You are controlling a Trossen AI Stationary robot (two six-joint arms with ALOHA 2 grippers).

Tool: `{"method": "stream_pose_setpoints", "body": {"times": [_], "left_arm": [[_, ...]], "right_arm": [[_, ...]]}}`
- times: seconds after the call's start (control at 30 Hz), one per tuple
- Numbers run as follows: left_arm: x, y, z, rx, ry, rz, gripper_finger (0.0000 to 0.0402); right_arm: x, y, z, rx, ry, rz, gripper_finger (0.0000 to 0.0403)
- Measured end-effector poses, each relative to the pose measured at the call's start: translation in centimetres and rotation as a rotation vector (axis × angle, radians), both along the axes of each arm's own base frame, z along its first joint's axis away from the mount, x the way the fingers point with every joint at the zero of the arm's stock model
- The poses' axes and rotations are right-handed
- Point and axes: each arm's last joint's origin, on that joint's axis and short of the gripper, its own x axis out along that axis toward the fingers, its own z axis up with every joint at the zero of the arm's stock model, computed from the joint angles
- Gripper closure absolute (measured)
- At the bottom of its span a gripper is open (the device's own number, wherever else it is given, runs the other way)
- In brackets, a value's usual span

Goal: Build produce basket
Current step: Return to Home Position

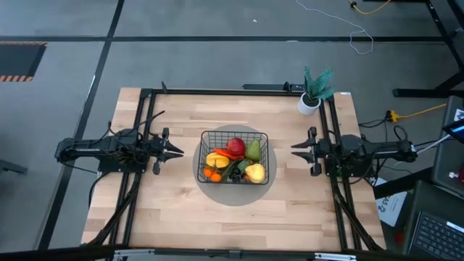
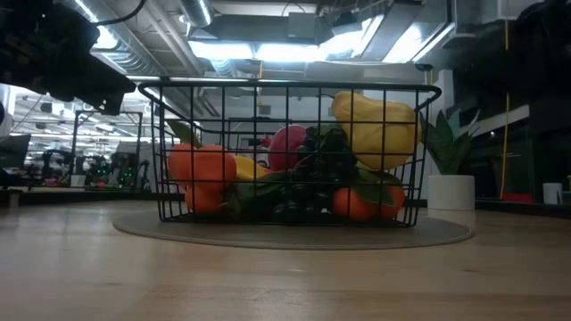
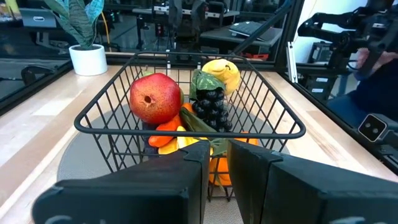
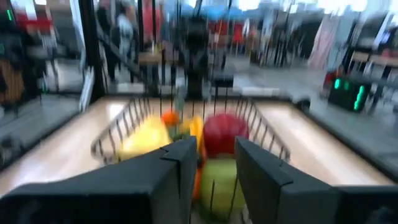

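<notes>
Wood first: the table [image 1: 167,210] carries everything, and my two arms lie along its left and right edges, level with the middle. On the table's centre sits the grey mat [image 1: 217,194], and the basket [image 1: 202,156] stands squarely on it, upright, between my claws.

The produce [image 1: 234,161] is all inside the wire. A red fruit [image 1: 236,147] and a green pear [image 1: 253,150] sit at the far side, a yellow piece [image 1: 254,172] and a small orange [image 1: 211,175] at the near side, and dark grapes [image 3: 210,107] are heaped in the middle. I see nothing loose on the table, so I judge the filling done and only the parking left.

My left claw [image 1: 180,151] points at the basket from just beside its left wall. Its fingers are a narrow slit apart and empty. My right claw [image 1: 293,148] faces the opposite wall from a little farther off, fingers also apart and holding nothing. Neither touches the wire.

To finish well, I would draw each arm straight back along its own line, away from the basket, without swinging sideways or dipping. A fingertip catching the rim would drag the basket off the mat. The left claw has the least room, so it should move slowly at the start. On the right, the plant [image 1: 313,90] stands at the far corner, well clear of a straight pull.
</notes>
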Motion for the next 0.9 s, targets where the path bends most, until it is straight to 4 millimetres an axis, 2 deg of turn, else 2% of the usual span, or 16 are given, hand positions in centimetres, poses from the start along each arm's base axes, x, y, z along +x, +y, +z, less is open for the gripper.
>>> {"method": "stream_pose_setpoints", "body": {"times": [0.07, 0.9], "left_arm": [[0.00, 0.00, 0.01, 0.000, -0.001, 0.000, 0.0356], [0.00, 0.00, 0.01, 0.000, -0.002, -0.001, 0.0356]], "right_arm": [[0.18, 0.02, -0.12, 0.006, -0.062, 0.000, 0.0292], [0.24, 0.08, -0.36, 0.004, -0.054, 0.017, 0.0292]]}}
